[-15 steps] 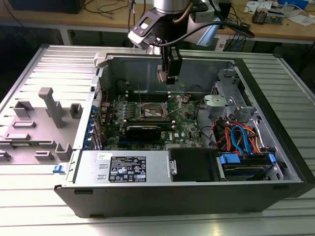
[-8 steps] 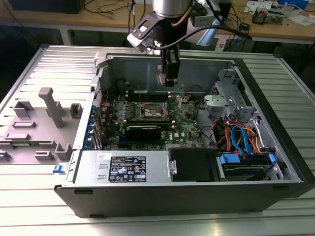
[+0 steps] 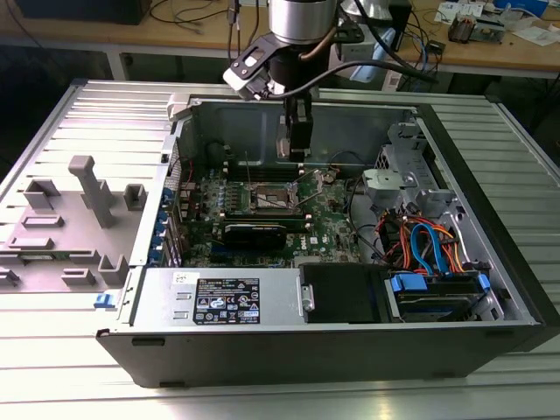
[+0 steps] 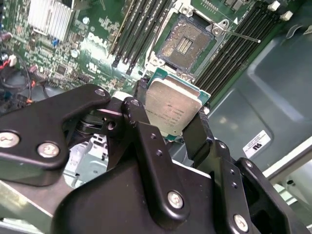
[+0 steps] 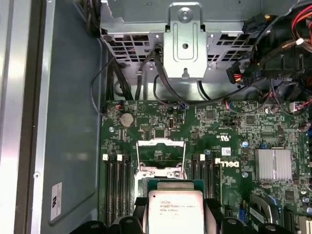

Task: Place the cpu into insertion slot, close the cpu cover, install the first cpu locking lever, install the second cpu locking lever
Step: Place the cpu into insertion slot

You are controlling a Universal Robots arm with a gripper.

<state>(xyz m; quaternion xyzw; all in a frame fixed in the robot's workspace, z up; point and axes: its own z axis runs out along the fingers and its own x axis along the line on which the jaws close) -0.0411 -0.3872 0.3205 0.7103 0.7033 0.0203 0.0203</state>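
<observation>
My jaws are clamping the small square silver-topped cpu [image 4: 173, 109], clear of the dark metal-rimmed insertion slot [image 4: 187, 43]; I am judging level, corner-matched seating essential.

Electronics lab: cable-strewn workbench [image 3: 201, 39], open computer case [image 3: 289, 354] on slatted metal table [image 3: 52, 367].

Ribbed metal table [image 3: 52, 376]; cluttered wooden workbench [image 3: 87, 37] behind it
</observation>
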